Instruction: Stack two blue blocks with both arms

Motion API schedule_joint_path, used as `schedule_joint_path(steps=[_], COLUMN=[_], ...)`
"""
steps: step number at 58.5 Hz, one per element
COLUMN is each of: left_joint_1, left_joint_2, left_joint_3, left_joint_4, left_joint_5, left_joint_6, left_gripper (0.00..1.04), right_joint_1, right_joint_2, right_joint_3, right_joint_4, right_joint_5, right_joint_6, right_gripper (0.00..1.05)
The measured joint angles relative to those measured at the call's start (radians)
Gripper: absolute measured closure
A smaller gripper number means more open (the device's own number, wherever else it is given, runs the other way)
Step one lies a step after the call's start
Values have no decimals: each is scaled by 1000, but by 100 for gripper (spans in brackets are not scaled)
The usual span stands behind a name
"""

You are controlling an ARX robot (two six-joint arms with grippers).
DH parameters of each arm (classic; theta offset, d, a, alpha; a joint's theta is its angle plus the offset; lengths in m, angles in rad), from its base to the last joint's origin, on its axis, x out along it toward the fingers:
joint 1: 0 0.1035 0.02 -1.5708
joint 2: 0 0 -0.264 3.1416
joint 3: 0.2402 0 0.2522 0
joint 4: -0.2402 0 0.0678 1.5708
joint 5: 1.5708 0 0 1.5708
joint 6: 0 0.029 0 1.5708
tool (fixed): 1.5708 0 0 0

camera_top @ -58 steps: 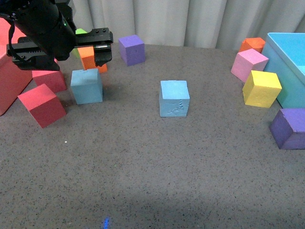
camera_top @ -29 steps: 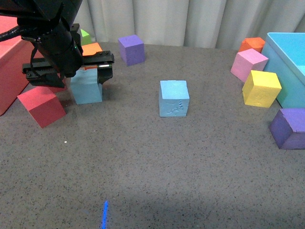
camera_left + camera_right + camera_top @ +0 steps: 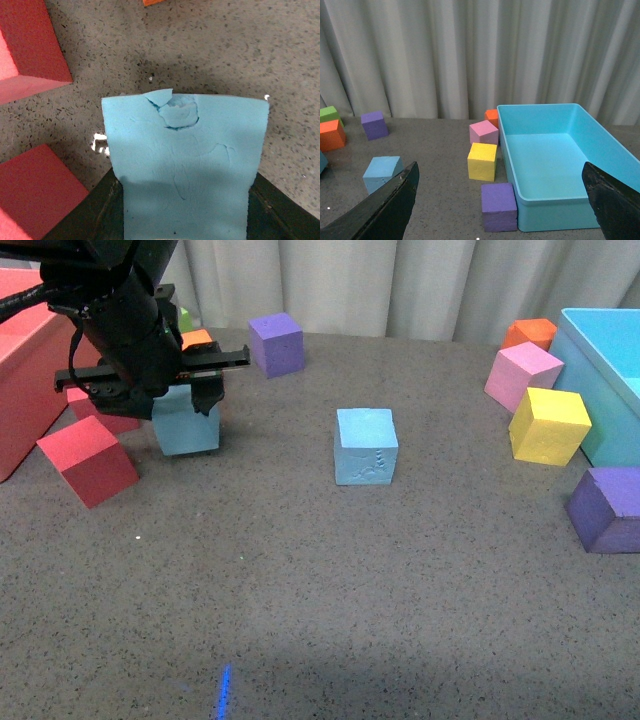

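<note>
One plain blue block [image 3: 187, 427] stands at the left of the grey table, and my left gripper [image 3: 186, 390] is shut on it from above. In the left wrist view this blue block [image 3: 185, 150] fills the middle, with a dent in its top face, and the black fingers [image 3: 95, 215] press both its sides. The other blue block [image 3: 366, 445], with an embossed front face, stands free at the table's centre and also shows in the right wrist view [image 3: 382, 173]. My right gripper [image 3: 500, 212] hangs open, high over the right side, holding nothing.
Red blocks [image 3: 88, 460] and an orange cube [image 3: 197, 340] crowd the held block. A purple cube [image 3: 276, 343] stands behind it. At the right are a pink cube [image 3: 522, 375], a yellow cube [image 3: 548, 425], a purple cube [image 3: 608, 508] and a turquoise bin [image 3: 600, 370].
My left gripper has come down from behind and above the left blue block and has shut on it. The centre blue block has not moved.
</note>
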Motion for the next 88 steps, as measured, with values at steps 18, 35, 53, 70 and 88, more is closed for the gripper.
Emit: schedule_joint_path(steps=[18, 35, 53, 70, 88], left_joint_1=[-197, -337, -360, -377, -392], left_joint_2=[-117, -71, 23, 62, 74], left_joint_3=[9, 123, 207, 271, 305], left_joint_4=[-51, -122, -171, -194, -219], left_joint_5=[-51, -100, -120, -131, -134], left_joint_6=[-77, -127, -147, -155, -154], left_gripper=[58, 58, 58, 60, 60], right_joint_1=[0, 0, 0, 0, 0], right_joint_2=[0, 0, 0, 0, 0], right_joint_3=[0, 0, 0, 0, 0], right_joint_4=[0, 0, 0, 0, 0], right_joint_5=[0, 0, 0, 0, 0], right_joint_6=[0, 0, 0, 0, 0], right_gripper=[10, 10, 10, 10, 10])
